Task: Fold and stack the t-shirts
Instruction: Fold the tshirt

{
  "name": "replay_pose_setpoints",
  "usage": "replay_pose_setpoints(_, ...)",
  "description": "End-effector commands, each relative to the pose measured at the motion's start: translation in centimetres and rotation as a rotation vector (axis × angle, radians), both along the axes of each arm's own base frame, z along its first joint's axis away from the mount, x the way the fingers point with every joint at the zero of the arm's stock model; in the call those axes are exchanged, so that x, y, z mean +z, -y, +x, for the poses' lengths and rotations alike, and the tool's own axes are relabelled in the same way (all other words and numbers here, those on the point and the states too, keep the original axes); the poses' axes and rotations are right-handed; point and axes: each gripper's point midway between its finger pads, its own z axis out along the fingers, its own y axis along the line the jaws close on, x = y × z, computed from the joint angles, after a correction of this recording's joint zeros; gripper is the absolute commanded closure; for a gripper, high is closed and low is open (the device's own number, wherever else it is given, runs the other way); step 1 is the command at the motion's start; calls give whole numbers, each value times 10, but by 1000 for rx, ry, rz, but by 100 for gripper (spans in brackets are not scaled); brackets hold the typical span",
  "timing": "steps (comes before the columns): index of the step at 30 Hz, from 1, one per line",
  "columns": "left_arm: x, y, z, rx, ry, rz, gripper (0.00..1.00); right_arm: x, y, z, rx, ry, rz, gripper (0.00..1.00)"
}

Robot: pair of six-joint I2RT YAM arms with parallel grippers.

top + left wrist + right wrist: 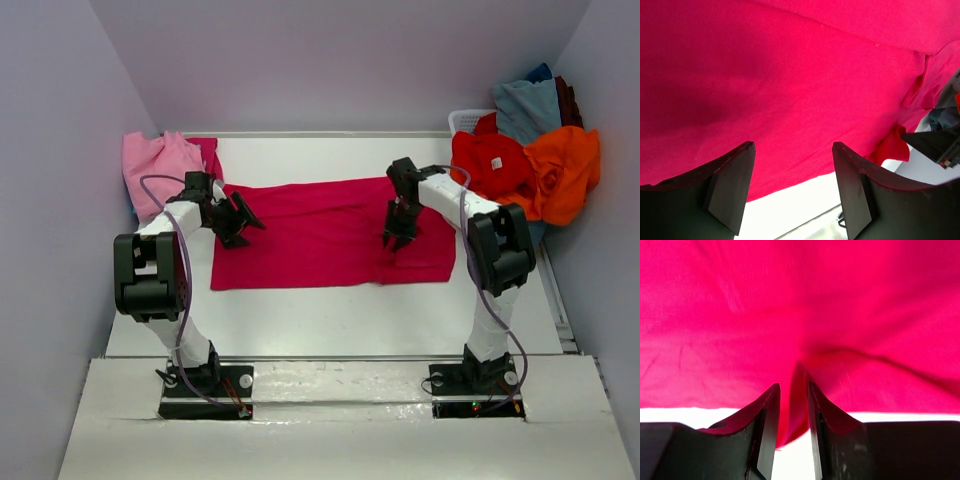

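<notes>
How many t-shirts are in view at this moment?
At least 7 distinct: crimson t-shirt spread mid-table; light pink t-shirt and another crimson t-shirt bunched far left; red t-shirt, orange t-shirt, dark brown t-shirt and grey-blue t-shirt heaped far right. That heap may hide more.

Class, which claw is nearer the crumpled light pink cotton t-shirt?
Left. The left claw sits open just right of the light pink cotton t-shirt; the right claw, pinching the flat crimson cotton t-shirt, is far across the table.

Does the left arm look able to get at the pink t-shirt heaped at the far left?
Probably yes: the left gripper is open and empty, and the pink t-shirt lies close beside that arm with nothing between them.
</notes>
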Motion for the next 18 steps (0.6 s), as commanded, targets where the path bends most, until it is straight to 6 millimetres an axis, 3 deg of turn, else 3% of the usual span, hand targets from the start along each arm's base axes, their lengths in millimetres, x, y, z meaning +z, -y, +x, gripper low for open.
replay_pose_setpoints(1,6,4,-3,-27,30,-20,26,49,11,-12,15,86,-26,65)
replay_pose_setpoints(8,7,4,1,-28,37,-19,26,63,29,-50,-17,86,-50,64)
replay_pose_setpoints(12,8,5,1,-26,37,-24,26,39,38,-80,-20,13,-63,64)
replay_pose_setpoints(18,9,4,0,-29,36,-19,26,13,35,-84,-19,-22,-52,64)
